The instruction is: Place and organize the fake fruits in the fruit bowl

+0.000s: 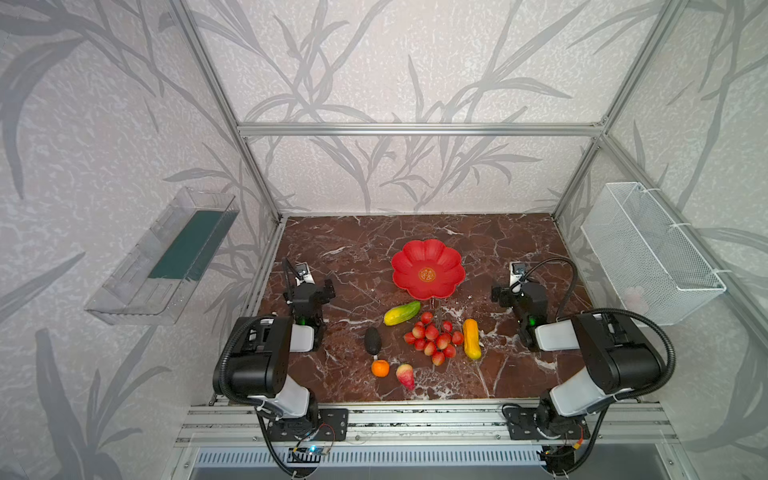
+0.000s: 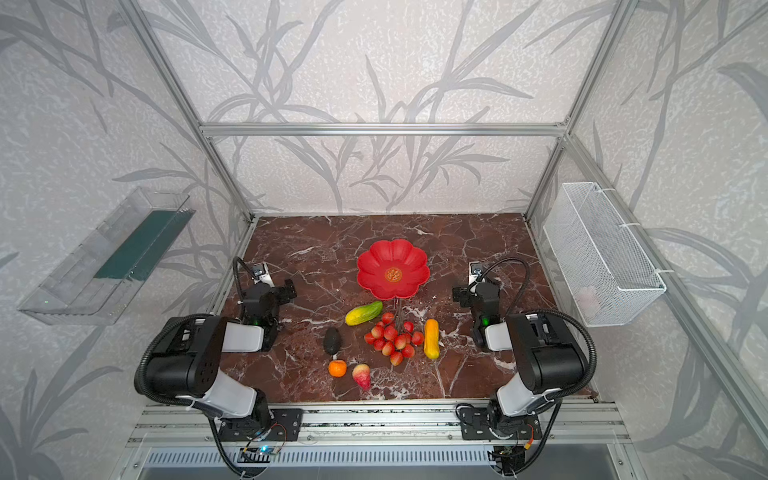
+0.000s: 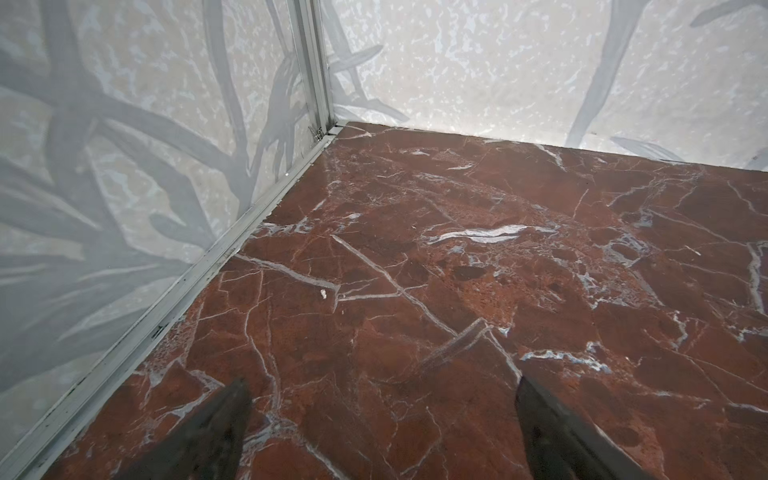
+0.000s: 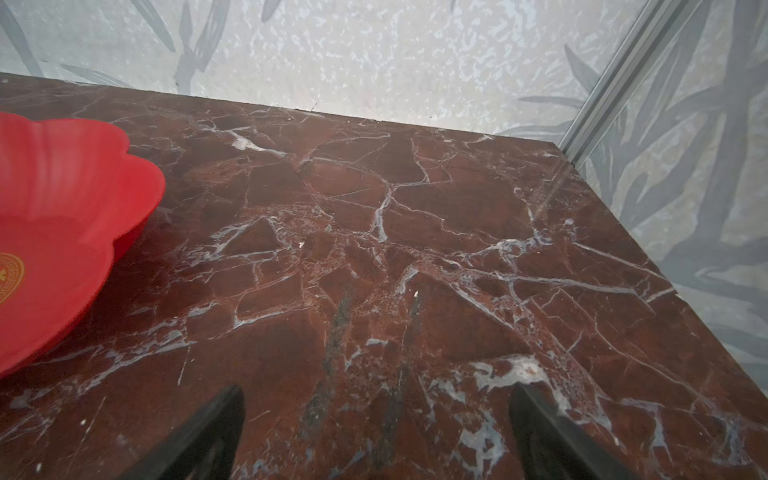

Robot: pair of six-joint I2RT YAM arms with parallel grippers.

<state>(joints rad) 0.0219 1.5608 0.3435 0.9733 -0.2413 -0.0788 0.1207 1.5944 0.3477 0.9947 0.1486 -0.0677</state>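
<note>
Fingers spread and empty, the left fingers (image 3: 199, 440) and right fingers (image 4: 195, 440) hover over the red-brown marbled table (image 1: 353, 249). Nothing is placed yet (every piece waits): the glossy red flower-shaped fruit bowl (image 1: 428, 257) sits empty, the small plastic fake fruits (image 1: 432, 338) lying just before it. Leaf-patterned walls (image 1: 415, 62) surround.

This is a robotics lab test cell. Bare aluminium profiles (image 1: 419, 129) box in a marble-patterned tabletop (image 1: 353, 249), and leaf-print panels (image 1: 415, 62) stand in for walls. The left arm (image 1: 253, 361) and right arm (image 1: 615, 353) are bolted to a slotted aluminium rail (image 1: 415, 419) behind the jaws, with loose wiring (image 1: 309, 451) exposed there. Straight ahead of the jaws of the left gripper (image 3: 380, 380), a frame post (image 3: 313, 62) meets the tabletop's corner. Outward of the jaws of the right gripper (image 4: 378, 387), a white wire basket (image 1: 648, 249) hangs on the frame. Outward of the left one's, a clear plastic tray (image 1: 158, 257) does the same.
</note>
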